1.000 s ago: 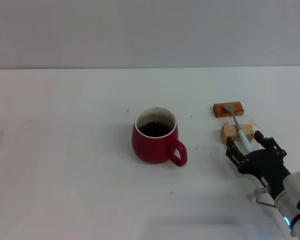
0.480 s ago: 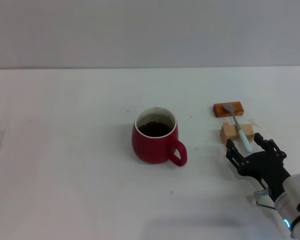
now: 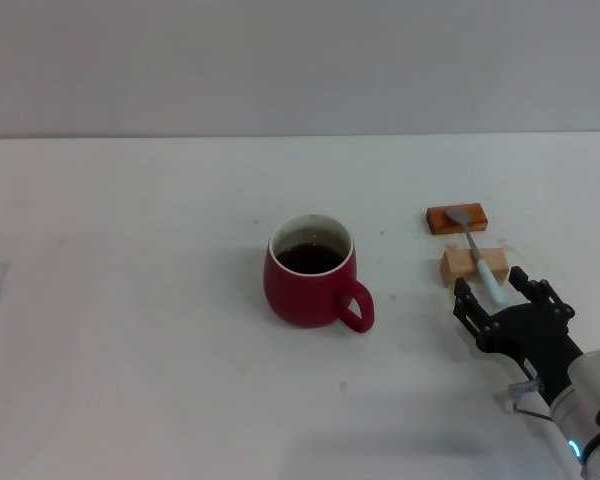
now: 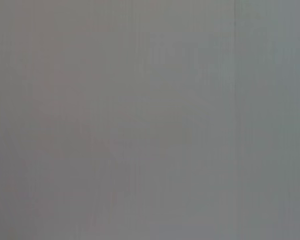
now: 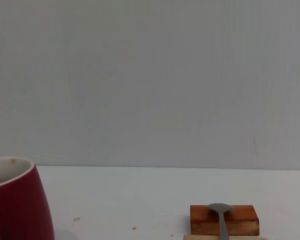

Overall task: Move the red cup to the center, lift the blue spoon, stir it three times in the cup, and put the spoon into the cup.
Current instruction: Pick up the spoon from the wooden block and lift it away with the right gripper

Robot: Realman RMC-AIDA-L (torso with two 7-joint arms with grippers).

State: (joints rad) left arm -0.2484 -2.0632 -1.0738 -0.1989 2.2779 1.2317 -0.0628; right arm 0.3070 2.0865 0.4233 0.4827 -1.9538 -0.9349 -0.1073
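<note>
The red cup (image 3: 310, 271) stands near the table's middle, dark liquid inside, its handle toward the front right; it also shows in the right wrist view (image 5: 15, 200). The blue spoon (image 3: 478, 256) lies across two small blocks to the right of the cup, grey bowl on the far block; its bowl shows in the right wrist view (image 5: 219, 209). My right gripper (image 3: 496, 290) is open, low over the table just in front of the spoon, its fingertips (image 3: 462, 291) on either side of the handle's near end. The left gripper is out of view.
An orange-brown block (image 3: 457, 217) and a pale wooden block (image 3: 474, 265) hold the spoon up off the white table (image 3: 130, 330). The left wrist view shows only a plain grey surface.
My right gripper has stayed where it was. The cup and spoon have not moved.
</note>
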